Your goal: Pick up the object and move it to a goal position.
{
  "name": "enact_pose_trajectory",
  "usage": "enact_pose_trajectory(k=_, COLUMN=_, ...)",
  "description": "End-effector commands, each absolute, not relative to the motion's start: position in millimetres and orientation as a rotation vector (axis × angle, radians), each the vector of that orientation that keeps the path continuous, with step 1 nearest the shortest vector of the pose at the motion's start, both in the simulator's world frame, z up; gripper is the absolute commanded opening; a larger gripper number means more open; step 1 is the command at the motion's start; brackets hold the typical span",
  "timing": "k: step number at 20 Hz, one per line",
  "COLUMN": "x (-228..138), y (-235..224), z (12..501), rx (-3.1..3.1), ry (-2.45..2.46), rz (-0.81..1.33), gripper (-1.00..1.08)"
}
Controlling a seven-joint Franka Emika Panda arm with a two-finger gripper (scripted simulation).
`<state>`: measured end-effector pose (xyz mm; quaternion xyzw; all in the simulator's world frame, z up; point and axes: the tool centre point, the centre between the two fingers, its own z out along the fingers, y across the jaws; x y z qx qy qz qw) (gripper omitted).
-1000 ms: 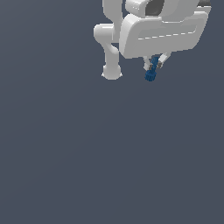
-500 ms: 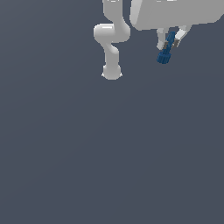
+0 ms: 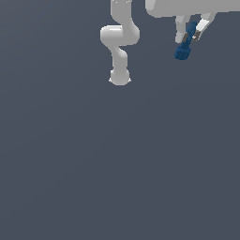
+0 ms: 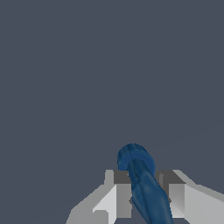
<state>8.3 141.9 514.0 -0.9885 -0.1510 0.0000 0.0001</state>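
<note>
White gripper [image 3: 191, 32], jaws clamped on tilted dark blue object [image 3: 185, 43], ridged end lowest, above grey floor [image 3: 117, 164]

Only the arm's own base column [image 3: 119, 75] stood on the tabletop [image 3: 117, 164], well apart from the end effector [image 3: 191, 33]; bare surface lay elsewhere.

Tabletop [image 3: 117, 164]: uniform dark slate grey, no pattern, filling both views. Arm [image 3: 119, 42], upper centre of the exterior frame: plain white with soft grey shading. Gripper [image 3: 190, 32], upper right: white body, fingers [image 4: 118, 192] light grey with darker grey pads. Object [image 3: 185, 43]: dark blue throughout, the thick end ridged in faint darker bands; in the wrist view [image 4: 142, 179] a slightly lighter blue sheen along its shaft.
</note>
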Motion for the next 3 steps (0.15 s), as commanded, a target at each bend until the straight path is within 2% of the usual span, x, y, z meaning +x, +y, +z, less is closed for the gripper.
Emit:
enact_pose_trajectory(k=1, x=8.7, y=142.5, z=516.0, rx=-3.105, ry=-0.474, rz=0.000, gripper=-1.00)
enact_pose_trajectory(k=3, x=8.8, y=142.6, z=516.3, rx=-3.105, ry=-0.474, rz=0.000, gripper=-1.00)
